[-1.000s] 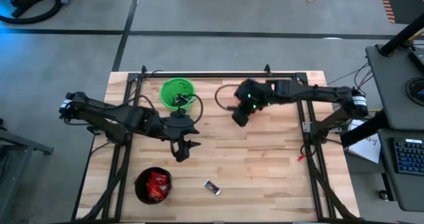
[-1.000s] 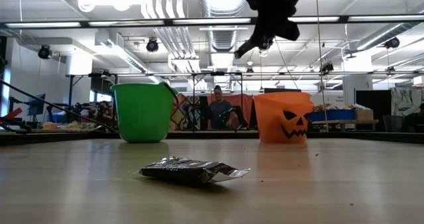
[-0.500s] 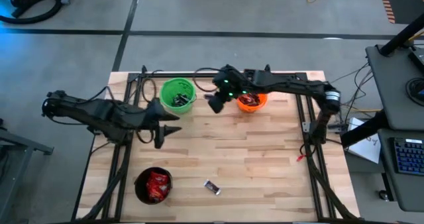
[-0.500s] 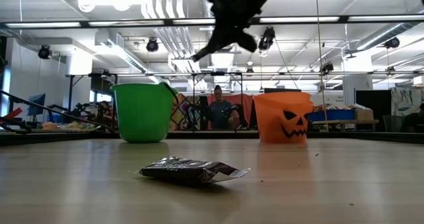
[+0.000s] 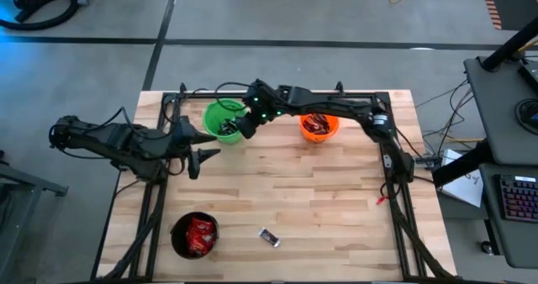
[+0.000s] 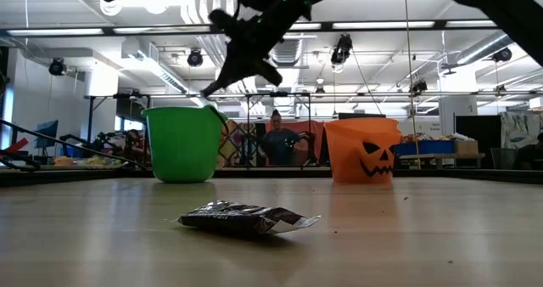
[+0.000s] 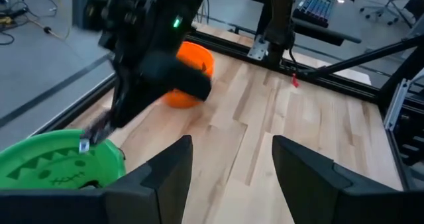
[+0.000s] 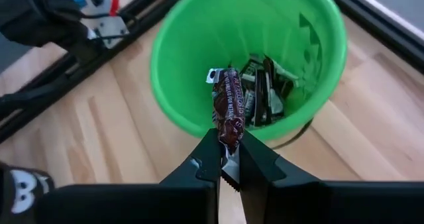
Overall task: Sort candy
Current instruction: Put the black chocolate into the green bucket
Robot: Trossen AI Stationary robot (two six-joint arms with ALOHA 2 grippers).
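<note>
My right gripper [image 8: 230, 163] hangs over the near right rim of the green bucket [image 5: 220, 116], shut on a dark brown-red candy bar [image 8: 228, 108]. Several dark silver-edged bars [image 8: 264, 95] lie inside that bucket. The orange bucket [image 5: 319, 127] holds candy too, and the black bucket [image 5: 194, 235] holds red packets. One black-silver bar [image 5: 269, 237] lies flat on the table near the front edge. My left gripper [image 5: 204, 160] stands open, left of the table's middle, with nothing between its fingers. My right gripper pinches the bar's near end [image 8: 229, 144] between its two fingertips [image 8: 211, 159]. The fingers slant down from the table's right and lie along the bar. The bar sticks out past the tips, lifted clear above the green bucket's opening.
A black metal frame [image 5: 277, 94] runs along the table's far edge and down both sides. The two far buckets stand well apart. Bare wood lies between the buckets and the loose bar [image 6: 246, 218]. A person [image 6: 277, 143] sits in the room beyond the table.
My right gripper has carried the bar along the far side toward the table's left edge, from over the orange bucket to over the green bucket. My left gripper has drawn back toward the table's left edge, staying open.
</note>
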